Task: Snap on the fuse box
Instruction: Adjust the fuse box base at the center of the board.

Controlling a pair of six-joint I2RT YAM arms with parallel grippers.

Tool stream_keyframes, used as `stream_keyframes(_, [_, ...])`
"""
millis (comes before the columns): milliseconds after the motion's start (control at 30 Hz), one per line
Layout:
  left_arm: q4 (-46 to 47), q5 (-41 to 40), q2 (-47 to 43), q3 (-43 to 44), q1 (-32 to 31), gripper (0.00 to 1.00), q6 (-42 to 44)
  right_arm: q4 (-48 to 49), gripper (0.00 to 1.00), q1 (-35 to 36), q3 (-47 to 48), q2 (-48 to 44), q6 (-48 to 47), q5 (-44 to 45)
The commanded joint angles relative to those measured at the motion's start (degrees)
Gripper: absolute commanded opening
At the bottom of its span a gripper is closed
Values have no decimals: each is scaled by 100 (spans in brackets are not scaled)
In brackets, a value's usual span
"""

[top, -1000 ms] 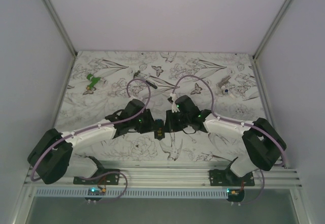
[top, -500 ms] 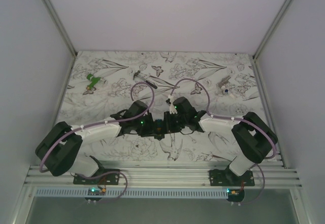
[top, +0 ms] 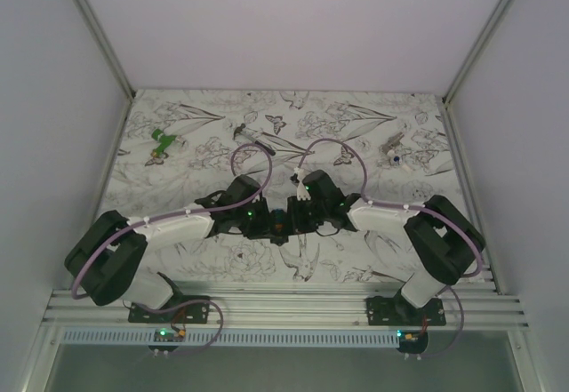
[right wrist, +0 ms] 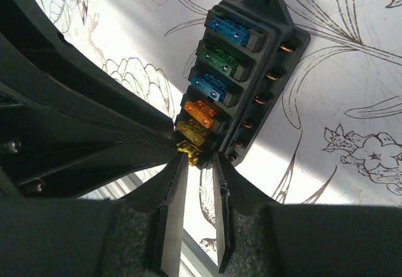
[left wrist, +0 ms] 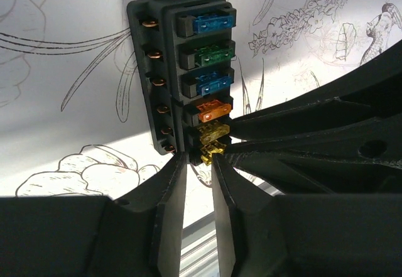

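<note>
- Slipping is the first danger. My left hand [left wrist: 196,164] and my right hand [right wrist: 198,164] both pinch the fuse box [left wrist: 182,70] only at its near end, so the long part with the coloured fuses [left wrist: 210,51] sticks out free. If I push or twist there to snap something on, the box can turn between the fingertips or slide on the table [top: 178,143].
- Crowding is the second danger. Both hands meet at the same small end, almost touching each other, and one hand can push the other off its hold.
- Fuses are open to the air, and I see no cover over them in these views. I think a fingertip that slides upward can press a yellow fuse out of its seat.
- Left hand: the fingers are nearly closed, with only a thin slit between them. The tips clamp the bottom end of the box, just beside the lowest yellow fuse.
- Right hand: it has the same thin slit, and the tips clamp the same end from the other side. The exact place of contact is hidden behind the tips.
- Box position: it is between the two hands, over the middle of the table, nearer to my side. I judge it is lying on the table, not lifted off it.
</note>
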Motion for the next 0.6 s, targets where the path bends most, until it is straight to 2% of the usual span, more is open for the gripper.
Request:
stream_keyframes(0, [-59, 71, 134, 19, -59, 24, 5, -118, 26, 14, 111, 158, -75, -90])
stream_keyframes(567, [-58, -198, 617, -190, 16, 12, -333, -989, 19, 356, 633, 760, -397, 203])
